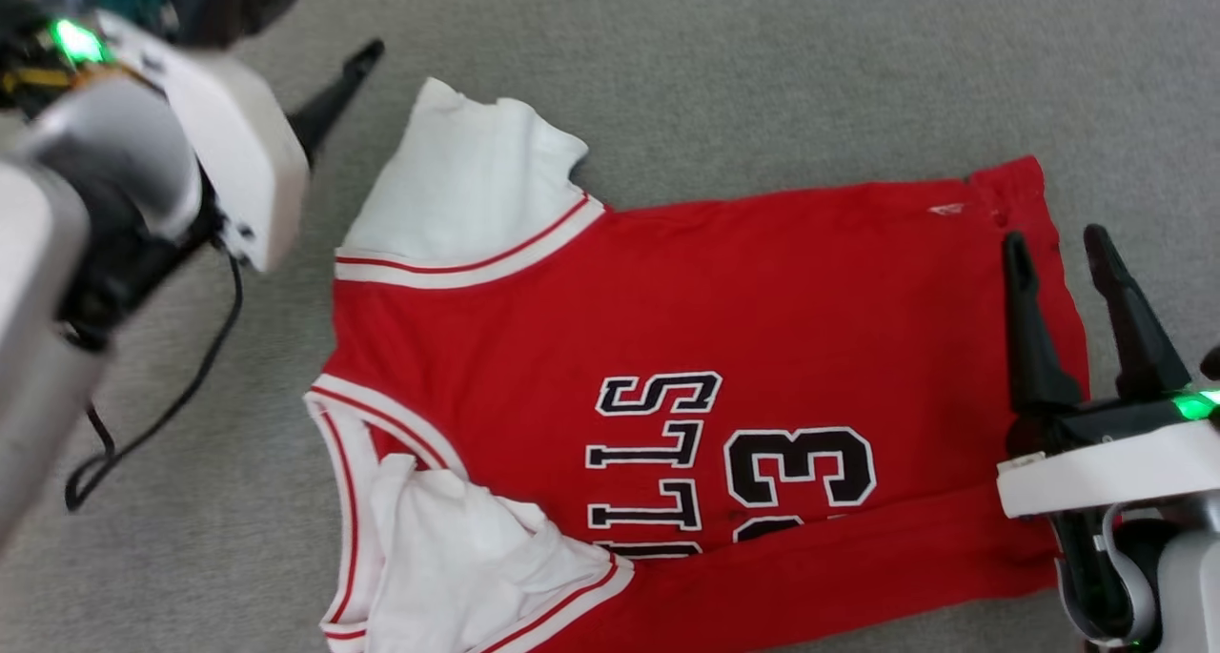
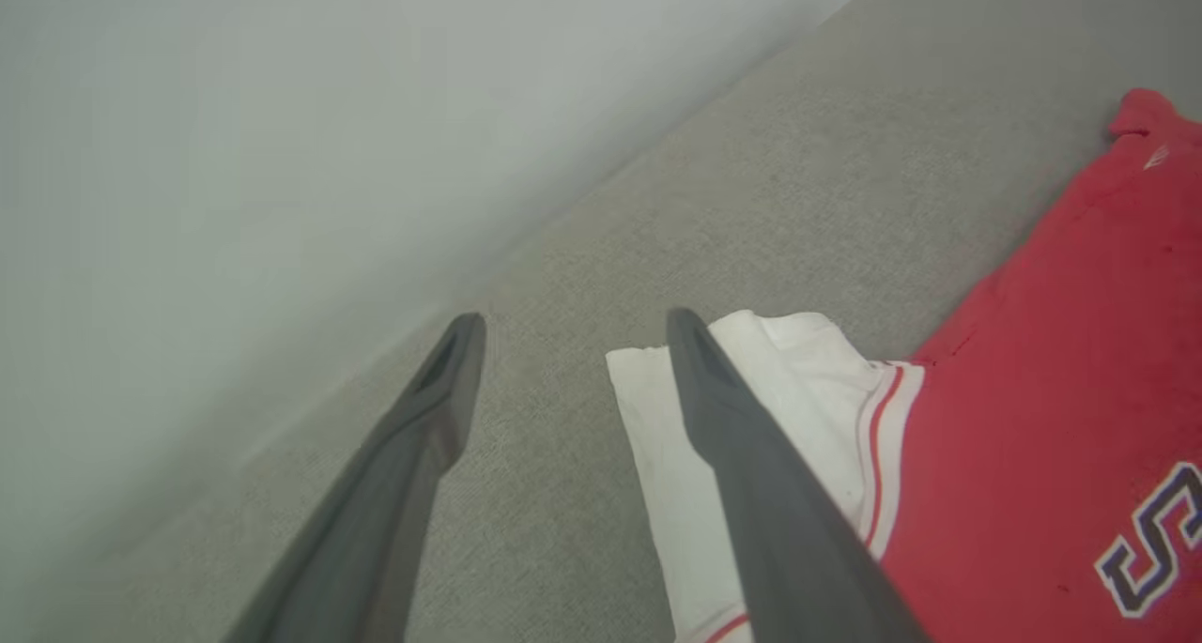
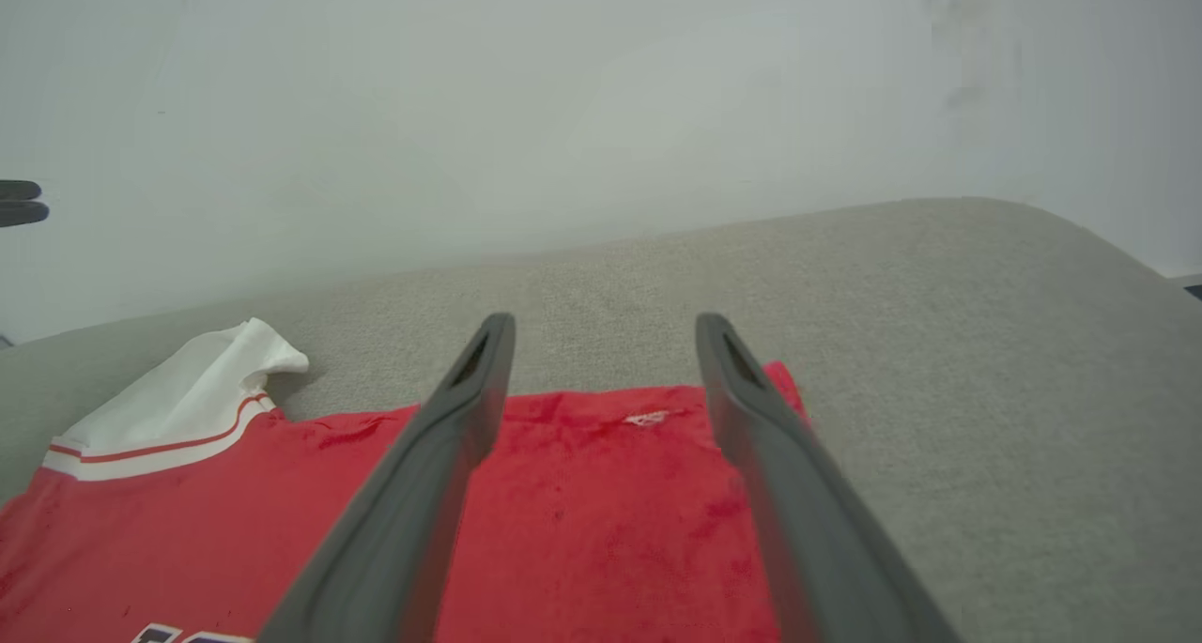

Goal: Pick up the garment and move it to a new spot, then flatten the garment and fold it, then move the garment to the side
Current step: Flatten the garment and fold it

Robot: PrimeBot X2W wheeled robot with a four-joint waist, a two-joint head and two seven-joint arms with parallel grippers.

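Pale left forearm (image 1: 57, 281) beside the garment (image 1: 715, 291), which lies spread chest-up on a grey upholstered surface (image 1: 762, 62).
Near the far white sleeve (image 1: 467, 176) the left gripper (image 2: 575, 324), and over the hem (image 1: 1020, 195) the right gripper (image 1: 1056, 238), both stand parted, holding nothing. Judged light, soft and limp, the garment would sag if lifted; the striped trim (image 1: 457, 267) and hem corner offer thicker edges to pinch.
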